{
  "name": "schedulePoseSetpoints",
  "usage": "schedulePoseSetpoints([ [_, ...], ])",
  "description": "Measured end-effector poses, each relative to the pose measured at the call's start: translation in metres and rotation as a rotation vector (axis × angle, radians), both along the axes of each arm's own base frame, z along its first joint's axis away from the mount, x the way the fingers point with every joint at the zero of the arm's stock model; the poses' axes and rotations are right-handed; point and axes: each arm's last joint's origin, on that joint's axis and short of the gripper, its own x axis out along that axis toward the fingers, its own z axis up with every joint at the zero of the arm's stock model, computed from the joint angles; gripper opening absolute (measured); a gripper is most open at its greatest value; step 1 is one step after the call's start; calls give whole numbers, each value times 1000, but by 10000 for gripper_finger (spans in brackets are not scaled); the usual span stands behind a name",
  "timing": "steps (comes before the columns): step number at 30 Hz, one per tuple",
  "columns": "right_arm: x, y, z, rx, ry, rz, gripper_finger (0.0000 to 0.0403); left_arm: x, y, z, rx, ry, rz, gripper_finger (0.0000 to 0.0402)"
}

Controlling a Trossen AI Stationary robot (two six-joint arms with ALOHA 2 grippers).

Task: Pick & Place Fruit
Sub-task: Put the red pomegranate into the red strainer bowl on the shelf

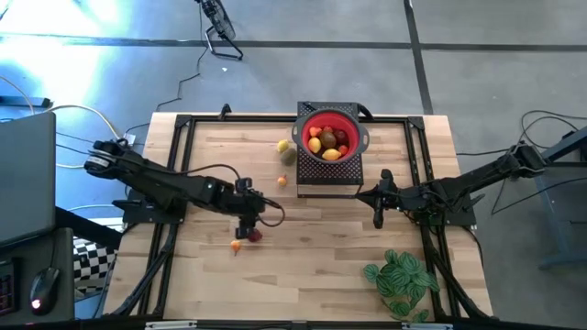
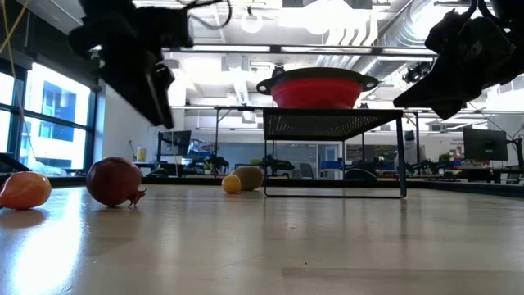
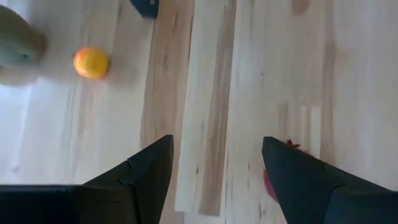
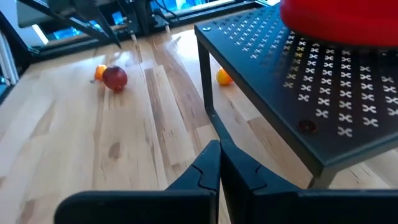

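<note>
Wooden desk (image 1: 321,266): left gripper (image 1: 249,225) hovers over a dark red fruit (image 2: 114,181), fingers spread, empty. Right gripper (image 1: 379,217) waits beside the black stand (image 4: 323,93), fingers clenched, empty.

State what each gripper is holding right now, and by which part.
Nothing is held. The left gripper is open above the table with a dark red fruit beside it; the right gripper is shut and empty.

I count five loose fruits on my desk (image 1: 211,284); one red bowl (image 1: 329,137) of several more; one black stand (image 1: 327,178); one leafy plant (image 1: 400,280)
</note>
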Motion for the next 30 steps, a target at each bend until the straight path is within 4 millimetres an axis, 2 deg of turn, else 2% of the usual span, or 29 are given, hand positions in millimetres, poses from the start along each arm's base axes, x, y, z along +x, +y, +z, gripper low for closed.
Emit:
schedulePoseSetpoints([
  [11, 0, 0, 0, -2, 1, 1, 2, 3, -1, -6, -3, 11, 7, 239],
  [24, 0, 0, 0, -7, 4, 3, 2, 1, -4, -7, -140, 49, 15, 239],
  [30, 0, 0, 0, -7, 3, 3, 2, -3, -3, -9, -180, 85, 86, 239],
])
